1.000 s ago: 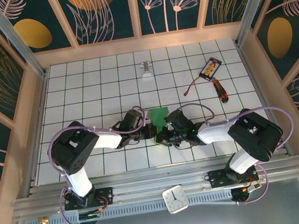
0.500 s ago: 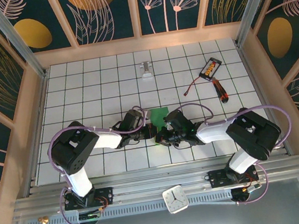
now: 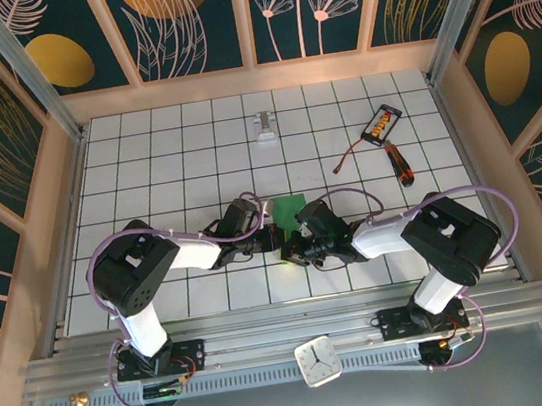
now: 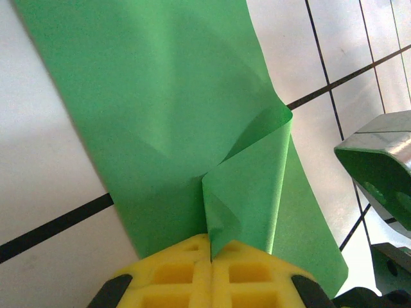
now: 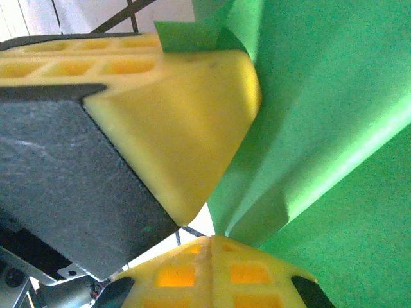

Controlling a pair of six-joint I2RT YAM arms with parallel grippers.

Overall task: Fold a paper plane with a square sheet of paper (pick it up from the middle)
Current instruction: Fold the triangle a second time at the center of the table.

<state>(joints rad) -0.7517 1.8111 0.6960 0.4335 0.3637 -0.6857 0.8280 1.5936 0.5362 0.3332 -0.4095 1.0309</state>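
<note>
Right arm's elbow has swung slightly inward; the paper lies mid-way on the surface as before. Closed pads of the left tool and right tool each pinch a raised fold of it. Move both together, keeping the crease aligned, lest it tear.

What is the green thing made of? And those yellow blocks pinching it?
The green sheet looks like thin matte paper: it has sharp creases and curls over at a fold. The yellow pads on the left gripper look like foam or soft rubber, with moulded square hollows; I can't tell which.
</note>
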